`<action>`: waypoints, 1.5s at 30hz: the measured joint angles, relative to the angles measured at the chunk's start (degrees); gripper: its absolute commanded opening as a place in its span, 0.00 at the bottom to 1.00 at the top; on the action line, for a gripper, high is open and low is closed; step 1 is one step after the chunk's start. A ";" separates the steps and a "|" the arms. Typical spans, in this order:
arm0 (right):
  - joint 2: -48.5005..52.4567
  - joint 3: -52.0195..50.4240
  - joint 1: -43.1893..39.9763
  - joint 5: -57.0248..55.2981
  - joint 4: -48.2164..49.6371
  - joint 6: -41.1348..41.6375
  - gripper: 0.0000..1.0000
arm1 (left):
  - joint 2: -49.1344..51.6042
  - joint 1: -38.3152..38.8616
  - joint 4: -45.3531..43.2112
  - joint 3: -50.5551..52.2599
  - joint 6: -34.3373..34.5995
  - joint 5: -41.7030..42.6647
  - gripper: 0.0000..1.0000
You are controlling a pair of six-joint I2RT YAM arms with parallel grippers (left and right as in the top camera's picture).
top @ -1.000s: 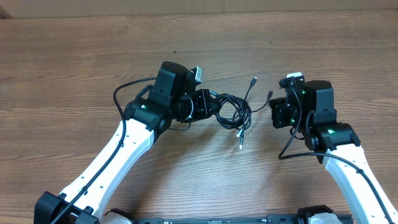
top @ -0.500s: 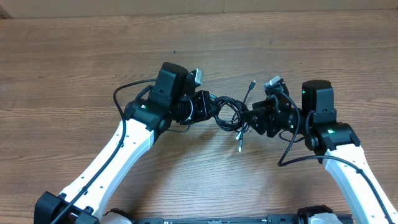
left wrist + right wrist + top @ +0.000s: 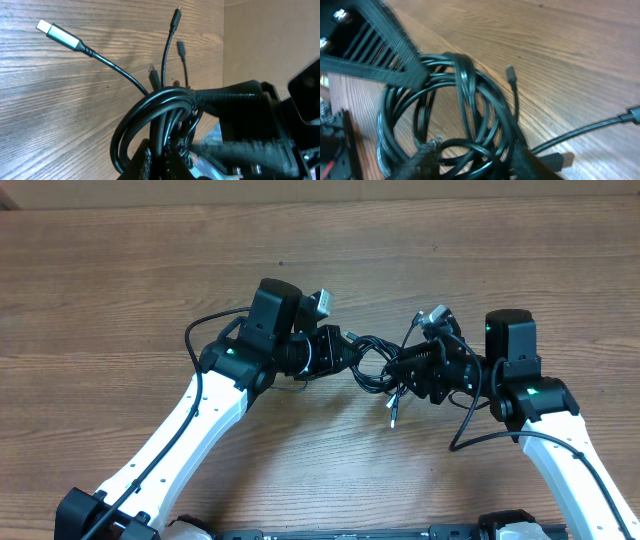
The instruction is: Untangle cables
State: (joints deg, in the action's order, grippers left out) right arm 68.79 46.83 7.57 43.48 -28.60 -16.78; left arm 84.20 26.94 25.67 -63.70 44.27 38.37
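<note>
Overhead: the cables are bunched mid-surface, between the left hand and the right hand.
Left wrist: the left hand is clamped shut on the cables.
Right wrist: the cables are seen between the right hand's fingers; whether they are gripped cannot be determined.

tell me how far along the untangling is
Nothing looks done: the thin black cables are one knotted coil. In hand: left gripper shut on them, right gripper at the coil's other side, grip unclear. Left: separating every cable.
</note>
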 measured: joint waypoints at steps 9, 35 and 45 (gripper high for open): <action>0.07 0.00 -0.68 -0.11 -0.63 -0.94 0.04 | -0.09 -0.33 0.11 0.00 -1.01 0.63 0.04; 0.07 0.00 0.28 -27.87 -2.97 3.80 0.04 | -0.11 0.17 3.08 0.00 -0.76 -4.76 0.04; 0.07 0.00 0.24 -11.28 -2.84 0.44 0.33 | -0.11 -2.49 3.32 0.00 -1.03 -1.79 0.04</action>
State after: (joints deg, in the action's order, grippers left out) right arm 68.86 46.83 7.81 32.21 -31.44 -16.34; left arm 84.09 24.45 28.99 -63.70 43.24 36.58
